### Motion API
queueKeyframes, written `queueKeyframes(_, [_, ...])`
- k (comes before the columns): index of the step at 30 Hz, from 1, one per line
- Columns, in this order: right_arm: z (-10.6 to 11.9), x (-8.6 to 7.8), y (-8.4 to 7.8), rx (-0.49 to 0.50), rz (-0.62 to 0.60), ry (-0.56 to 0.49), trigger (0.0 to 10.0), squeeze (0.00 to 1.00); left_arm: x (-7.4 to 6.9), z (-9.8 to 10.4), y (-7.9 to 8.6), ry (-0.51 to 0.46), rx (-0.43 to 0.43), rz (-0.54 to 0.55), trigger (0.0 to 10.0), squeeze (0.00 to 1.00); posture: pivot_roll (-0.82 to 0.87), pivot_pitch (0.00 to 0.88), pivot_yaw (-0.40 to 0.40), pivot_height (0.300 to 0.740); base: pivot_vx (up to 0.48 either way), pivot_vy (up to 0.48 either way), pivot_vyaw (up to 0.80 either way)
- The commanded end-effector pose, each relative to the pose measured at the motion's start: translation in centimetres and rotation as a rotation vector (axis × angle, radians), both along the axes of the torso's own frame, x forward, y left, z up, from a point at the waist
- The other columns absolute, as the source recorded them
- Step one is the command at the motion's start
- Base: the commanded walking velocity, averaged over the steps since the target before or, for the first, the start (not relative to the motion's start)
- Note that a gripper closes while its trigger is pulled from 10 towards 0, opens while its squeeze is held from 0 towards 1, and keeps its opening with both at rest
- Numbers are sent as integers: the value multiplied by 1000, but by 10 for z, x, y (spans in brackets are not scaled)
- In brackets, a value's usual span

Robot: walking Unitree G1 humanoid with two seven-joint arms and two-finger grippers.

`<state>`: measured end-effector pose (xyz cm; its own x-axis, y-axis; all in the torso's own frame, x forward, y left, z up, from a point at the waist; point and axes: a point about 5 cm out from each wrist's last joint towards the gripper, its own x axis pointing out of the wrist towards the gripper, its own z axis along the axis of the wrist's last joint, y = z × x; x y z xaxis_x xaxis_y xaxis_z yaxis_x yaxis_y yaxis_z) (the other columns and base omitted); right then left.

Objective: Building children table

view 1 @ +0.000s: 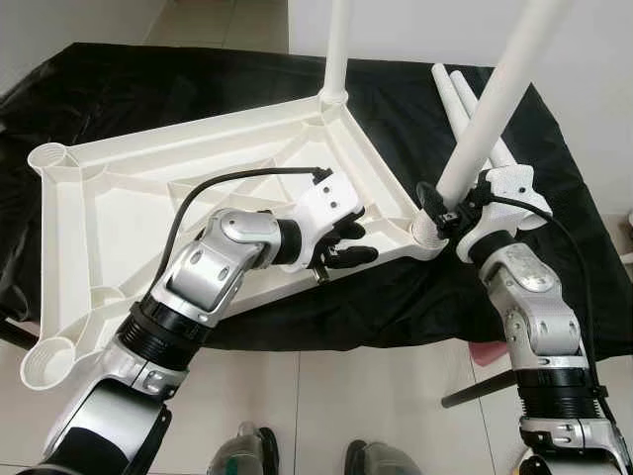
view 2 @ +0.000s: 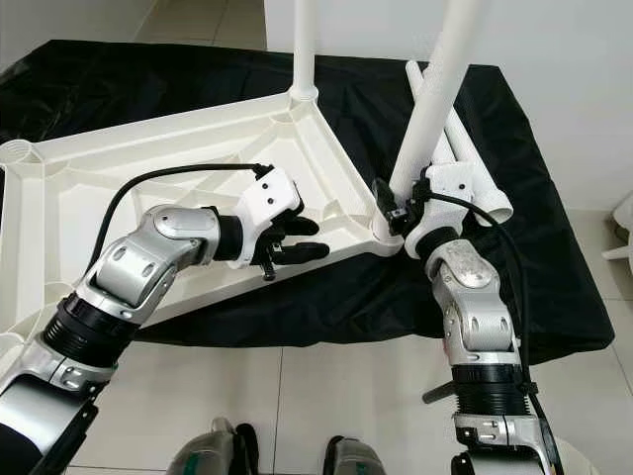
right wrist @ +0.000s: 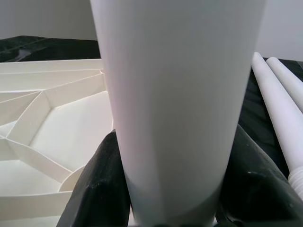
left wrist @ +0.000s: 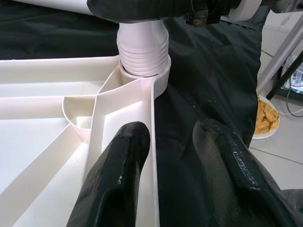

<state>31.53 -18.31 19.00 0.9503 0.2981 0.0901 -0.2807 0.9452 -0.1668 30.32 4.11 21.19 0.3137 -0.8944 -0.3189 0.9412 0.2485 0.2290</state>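
A white plastic tabletop (view 1: pixel 148 198) lies upside down on a black cloth, ribs facing up. One white leg (view 1: pixel 336 49) stands upright in the far corner socket. My right gripper (view 1: pixel 457 210) is shut on a second white leg (view 1: pixel 495 99), which leans in the near right corner socket (view 1: pixel 427 234); its threaded end (left wrist: pixel 143 52) sits in that socket. My left gripper (view 1: pixel 348 242) is open, its fingers (left wrist: pixel 118 175) straddling the tabletop's front rim (left wrist: pixel 154 156) just left of that socket.
Two more white legs (view 1: pixel 465 99) lie on the black cloth (view 1: pixel 119 79) behind the right arm. The cloth covers a low surface whose front edge is near my feet. A plate of food (left wrist: pixel 266 118) and a metal stand (left wrist: pixel 284 52) are on the tiled floor.
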Motion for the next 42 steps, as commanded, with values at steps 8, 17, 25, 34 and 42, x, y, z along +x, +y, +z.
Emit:
queueKeyframes(8, [-45, -18, 19, -138, 143, 158, 10000, 0, 0, 0, 2, -10, -1, 38, 10000, 0, -20, 142, 25, 740, 0, 0, 0])
queueKeyframes(17, [-46, -9, 3, -45, 24, 198, 10000, 0, 0, 0, 2, -11, 1, 37, 10000, 0, -18, 144, 26, 740, 0, 0, 0])
queueKeyframes(25, [-50, -4, -11, 104, -56, 269, 10000, 0, 1, 1, 2, -15, 3, 38, 10000, 0, -17, 142, 26, 740, 0, 0, 0])
queueKeyframes(34, [-56, 0, -19, 173, -110, 335, 10000, 0, 0, 0, 2, -14, 3, 36, 10000, 0, -14, 140, 21, 740, 0, 0, 0])
queueKeyframes(42, [-61, 1, -19, 169, -120, 380, 10000, 0, -1, 0, 2, -12, 2, 41, 10000, 0, -10, 139, 16, 740, 0, 0, 0])
